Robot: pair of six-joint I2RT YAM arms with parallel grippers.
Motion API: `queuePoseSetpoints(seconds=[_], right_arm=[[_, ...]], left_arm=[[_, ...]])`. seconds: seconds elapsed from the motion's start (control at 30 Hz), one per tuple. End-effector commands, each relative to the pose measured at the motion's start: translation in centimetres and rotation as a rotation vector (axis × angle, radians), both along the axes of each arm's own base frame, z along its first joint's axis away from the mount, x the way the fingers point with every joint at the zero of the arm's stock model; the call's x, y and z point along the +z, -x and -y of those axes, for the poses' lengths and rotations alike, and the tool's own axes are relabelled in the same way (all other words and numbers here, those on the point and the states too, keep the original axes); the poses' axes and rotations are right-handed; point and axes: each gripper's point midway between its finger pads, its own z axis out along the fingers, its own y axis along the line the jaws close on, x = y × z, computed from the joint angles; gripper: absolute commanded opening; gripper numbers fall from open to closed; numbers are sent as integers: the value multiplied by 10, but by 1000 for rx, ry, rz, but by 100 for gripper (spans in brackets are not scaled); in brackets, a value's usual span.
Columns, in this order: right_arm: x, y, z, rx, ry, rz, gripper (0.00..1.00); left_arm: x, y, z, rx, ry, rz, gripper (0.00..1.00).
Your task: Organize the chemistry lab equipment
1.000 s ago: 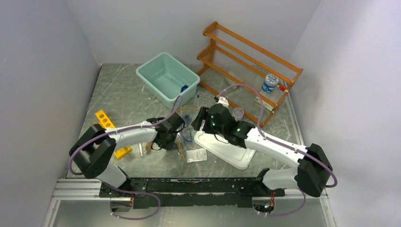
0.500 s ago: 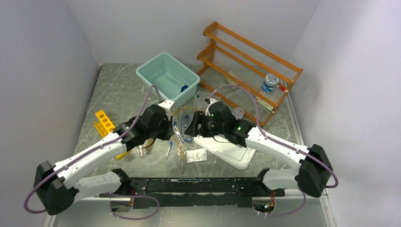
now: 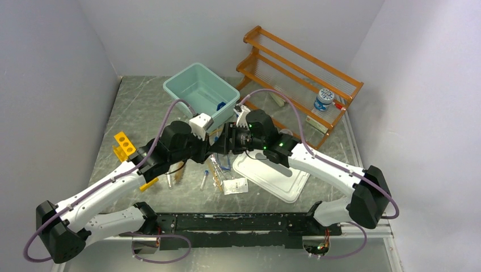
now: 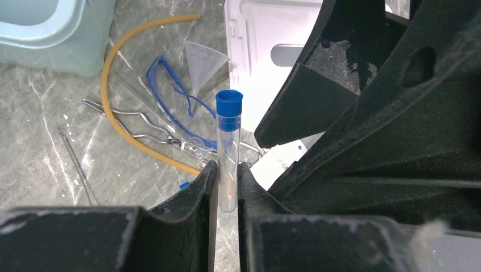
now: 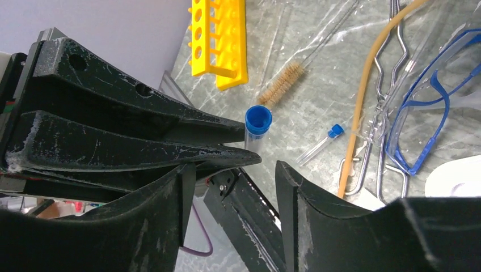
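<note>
Grey marbled tabletop [image 3: 147, 107], plain pale walls on three sides. From the top view the two wrists meet over the middle of the tabletop and cover whatever is between them, so the vial can't be seen from up there.

The wrist cams help. The left gripper [image 4: 226, 170] is clamped low on a blue-capped vial [image 4: 228, 147], held upright with the cap sticking out. The right gripper [image 5: 233, 165] has its jaws apart facing it, not touching the vial as far as I can tell.

Below them, mid-tabletop, is a tangle of blue-framed goggles [image 4: 170, 107], amber tubing [image 4: 110, 107] and metal tongs [image 4: 130, 116], with one end cut off by the fingers. The yellow rack [image 3: 126, 144] lies near the left edge, half hidden by the left arm, and the brush [image 5: 281, 82] lies just beside it. There's something small and blue in the teal bin [image 3: 193, 85], but I can't make out what it is.
</note>
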Motion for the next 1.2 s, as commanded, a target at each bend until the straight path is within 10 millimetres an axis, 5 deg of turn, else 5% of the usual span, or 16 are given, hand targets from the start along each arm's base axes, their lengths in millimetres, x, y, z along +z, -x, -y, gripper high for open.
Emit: queuePoseSetpoints(seconds=[0.0, 0.13, 0.23, 0.37, 0.5, 1.03, 1.17], right_arm=[[26, -27, 1, -107, -35, 91, 53], [26, -32, 8, -154, -10, 99, 36], [36, -32, 13, -161, -18, 142, 34], [45, -36, 22, -193, -14, 185, 53], [36, -40, 17, -182, 20, 177, 55], [16, -35, -6, -74, 25, 101, 31], [17, -33, -6, -57, 21, 105, 23]], left_arm=[[27, -1, 10, -48, 63, 79, 10], [23, -3, 4, -19, 35, 81, 10], [18, -5, 2, -5, 18, 67, 9], [15, -6, 5, -10, 18, 64, 9], [16, -4, 7, -32, 21, 67, 10], [17, -9, 6, -18, 14, 86, 10], [16, -10, 7, -11, 16, 82, 18]])
